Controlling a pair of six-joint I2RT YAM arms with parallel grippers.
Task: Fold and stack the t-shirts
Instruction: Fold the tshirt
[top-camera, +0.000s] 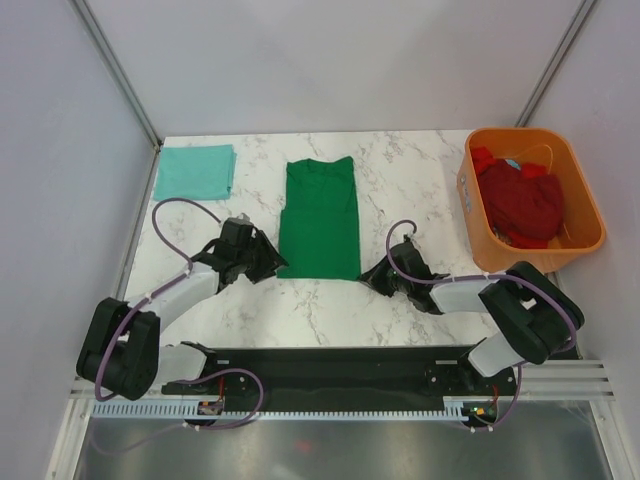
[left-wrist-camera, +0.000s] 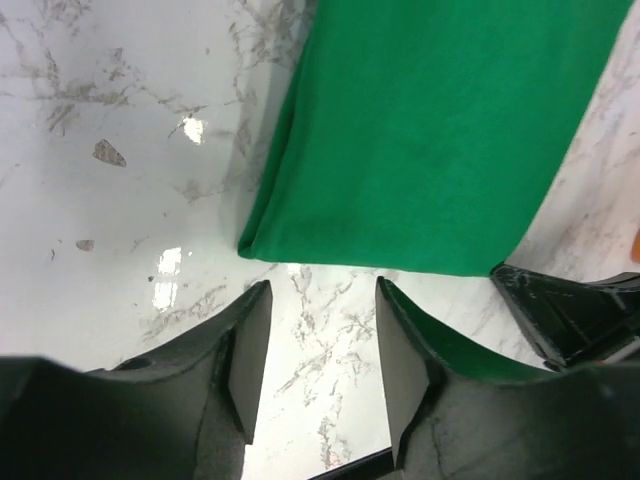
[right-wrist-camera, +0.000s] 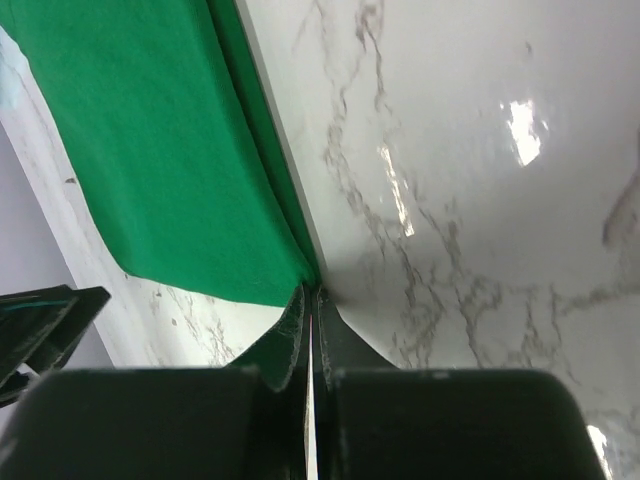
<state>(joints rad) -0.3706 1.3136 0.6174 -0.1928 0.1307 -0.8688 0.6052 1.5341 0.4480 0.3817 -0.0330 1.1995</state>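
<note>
Right gripper (right-wrist-camera: 312, 300) is clenched tight, its tips set against the near right corner of the dark green t-shirt (top-camera: 320, 215). Whether a pinch of hem is caught between them is hard to tell from the wrist view. Left gripper (left-wrist-camera: 322, 288) stands released, fingers apart over bare tabletop (top-camera: 420, 180), with the shirt's near left corner just beyond the tips and nothing between them.

The green shirt lies flat in the middle of the tabletop, narrowed to a long strip whose long axis runs from near to far. Both grippers sit at its near hem, one at each corner, so the shirt stretches straight ahead of them. The next fold likely needs the left gripper to ease forward and close on its corner before the hem is carried toward the far end.

A pale teal t-shirt (top-camera: 195, 172) lies folded at the far left. Dark red t-shirts (top-camera: 525, 200) sit in the orange tub (top-camera: 470, 200) at the far right.
</note>
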